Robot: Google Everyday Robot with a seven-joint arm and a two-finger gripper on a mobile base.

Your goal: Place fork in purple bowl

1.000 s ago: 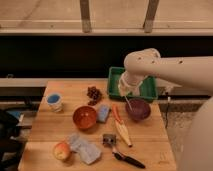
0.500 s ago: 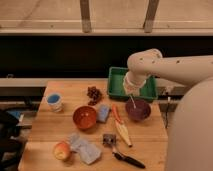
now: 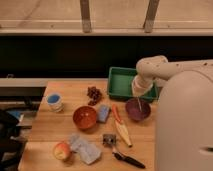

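The purple bowl (image 3: 137, 110) sits on the right side of the wooden table (image 3: 60, 127), just in front of the green tray. A thin silvery fork (image 3: 140, 105) stands slanted inside the bowl, its top end pointing up toward my gripper. My gripper (image 3: 141, 91) hangs directly above the bowl at the end of the white arm that comes in from the right. Its lower part merges with the fork's top end, so contact between them is unclear.
A green tray (image 3: 119, 82) lies behind the bowl. An orange bowl (image 3: 85, 116), blue sponge (image 3: 104, 113), carrot, banana, black-handled utensil (image 3: 126, 158), apple (image 3: 61, 150), crumpled wrapper (image 3: 85, 148), blue-and-white cup (image 3: 54, 101) and dark cluster (image 3: 93, 93) fill the table.
The arm has shifted right, carrying the gripper and fork from the bowl's left rim to over its middle. The fork now reaches down inside the bowl.
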